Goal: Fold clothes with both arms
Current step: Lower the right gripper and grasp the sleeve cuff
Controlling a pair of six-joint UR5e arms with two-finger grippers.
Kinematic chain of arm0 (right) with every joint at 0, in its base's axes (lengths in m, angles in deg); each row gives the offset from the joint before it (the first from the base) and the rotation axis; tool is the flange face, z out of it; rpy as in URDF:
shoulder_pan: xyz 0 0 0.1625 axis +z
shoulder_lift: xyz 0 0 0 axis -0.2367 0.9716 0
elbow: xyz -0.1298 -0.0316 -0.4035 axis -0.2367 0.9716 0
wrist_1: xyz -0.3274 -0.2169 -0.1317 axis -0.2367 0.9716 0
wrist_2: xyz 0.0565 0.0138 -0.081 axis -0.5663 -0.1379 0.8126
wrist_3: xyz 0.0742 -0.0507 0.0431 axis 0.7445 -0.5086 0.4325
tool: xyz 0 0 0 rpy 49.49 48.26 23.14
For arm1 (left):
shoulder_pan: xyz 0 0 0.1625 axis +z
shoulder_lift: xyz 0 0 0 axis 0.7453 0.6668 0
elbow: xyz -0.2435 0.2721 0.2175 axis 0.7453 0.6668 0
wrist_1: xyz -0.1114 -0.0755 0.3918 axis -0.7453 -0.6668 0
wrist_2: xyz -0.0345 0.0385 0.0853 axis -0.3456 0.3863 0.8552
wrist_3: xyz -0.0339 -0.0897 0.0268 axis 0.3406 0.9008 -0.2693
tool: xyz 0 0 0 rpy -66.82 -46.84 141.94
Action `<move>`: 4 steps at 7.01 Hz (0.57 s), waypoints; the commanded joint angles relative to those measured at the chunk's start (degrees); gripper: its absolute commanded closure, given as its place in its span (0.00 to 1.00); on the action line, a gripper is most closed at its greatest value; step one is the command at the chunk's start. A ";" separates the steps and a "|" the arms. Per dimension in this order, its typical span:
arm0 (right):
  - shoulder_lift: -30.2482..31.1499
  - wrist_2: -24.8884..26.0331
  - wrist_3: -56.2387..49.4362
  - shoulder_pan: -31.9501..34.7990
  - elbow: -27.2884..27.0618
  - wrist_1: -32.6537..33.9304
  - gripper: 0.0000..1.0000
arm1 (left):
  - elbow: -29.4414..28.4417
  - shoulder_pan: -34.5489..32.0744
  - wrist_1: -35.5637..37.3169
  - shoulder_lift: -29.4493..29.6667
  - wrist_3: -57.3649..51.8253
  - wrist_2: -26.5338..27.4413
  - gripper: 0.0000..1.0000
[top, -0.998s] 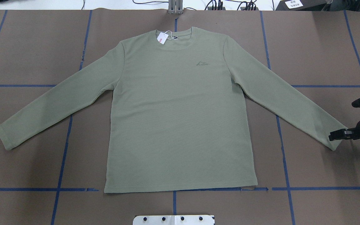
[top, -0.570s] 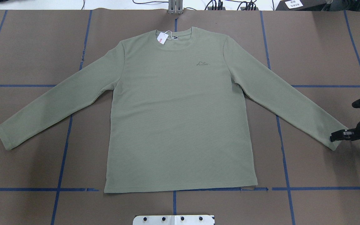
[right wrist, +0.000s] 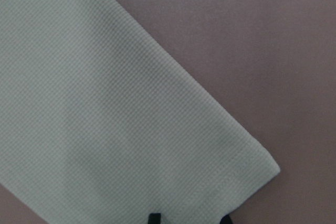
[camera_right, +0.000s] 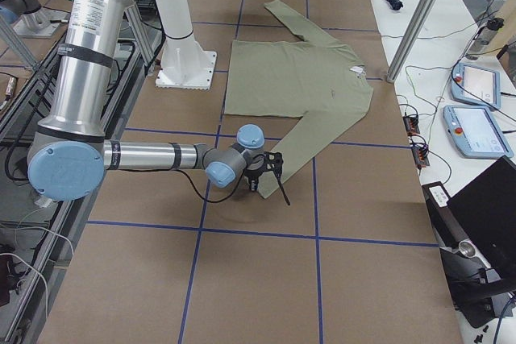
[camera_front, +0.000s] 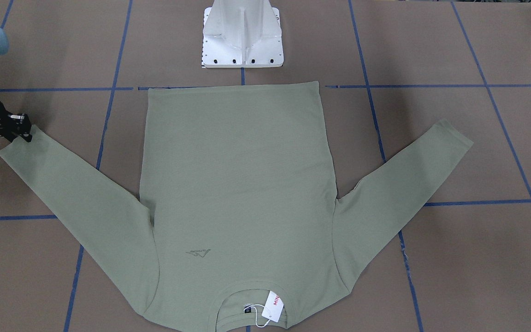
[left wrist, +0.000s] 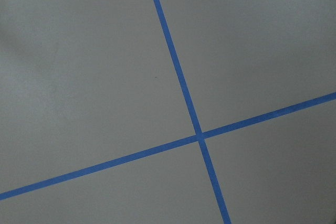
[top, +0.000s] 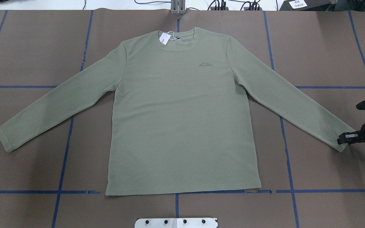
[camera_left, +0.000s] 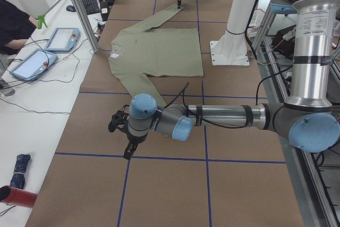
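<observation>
The clothes are one olive-green long-sleeved shirt (top: 182,120) lying flat and face up, sleeves spread, with a white hang tag (top: 164,39) at the neck. My right gripper (top: 341,140) sits low at the right sleeve's cuff (right wrist: 157,129). In the right wrist view its two fingertips (right wrist: 154,217) stand apart at the cuff's hem, closing. The left gripper (camera_left: 127,144) shows only in the exterior left view, pointing down at bare paper beyond the left cuff (top: 3,139); I cannot tell its state. The left wrist view holds only paper and tape.
Brown paper with a blue tape grid (top: 63,158) covers the table. The white pedestal base (camera_front: 242,37) stands just behind the shirt's hem. Beyond the collar end, a white side table carries control tablets (camera_left: 61,38) and cables, with a person (camera_left: 13,25) beside it.
My right gripper has begun to close at the cuff. The shirt lies as before.
</observation>
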 commanded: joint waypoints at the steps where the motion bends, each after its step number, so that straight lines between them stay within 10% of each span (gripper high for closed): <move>1: -0.51 -4.93 -0.03 1.35 -0.34 -0.15 1.00 | -0.08 0.00 0.07 0.00 0.00 0.00 0.00; 4: -0.51 -7.23 -0.03 4.96 -2.79 -0.23 1.00 | 0.00 0.00 0.07 0.00 0.09 0.00 0.00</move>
